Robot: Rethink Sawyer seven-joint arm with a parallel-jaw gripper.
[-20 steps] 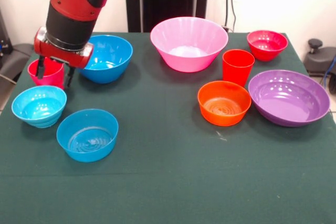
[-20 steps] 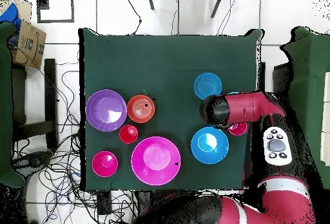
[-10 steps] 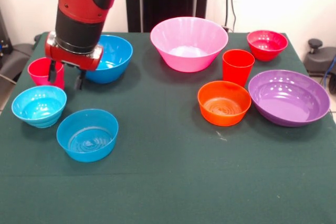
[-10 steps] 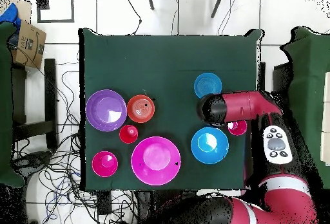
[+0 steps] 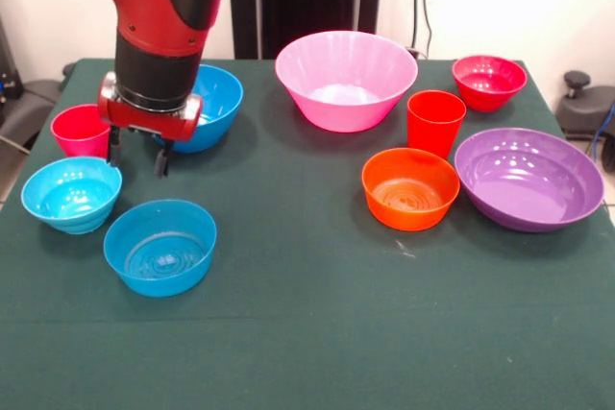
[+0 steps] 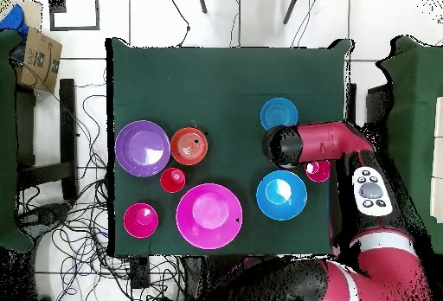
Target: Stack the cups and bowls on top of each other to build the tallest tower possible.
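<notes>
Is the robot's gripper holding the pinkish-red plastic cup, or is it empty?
Empty: the open gripper hangs beside the pinkish-red plastic cup, which stands upright on the table.

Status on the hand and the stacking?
Hand open, empty, hanging between pink cup and deep blue bowl. Nothing stacked yet. Light-blue bowl close below the hand.

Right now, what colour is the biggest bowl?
Pink; the biggest bowl shows best in the front view.

Dark print on cardboard box [image 6: 41, 56], too small to read
</notes>
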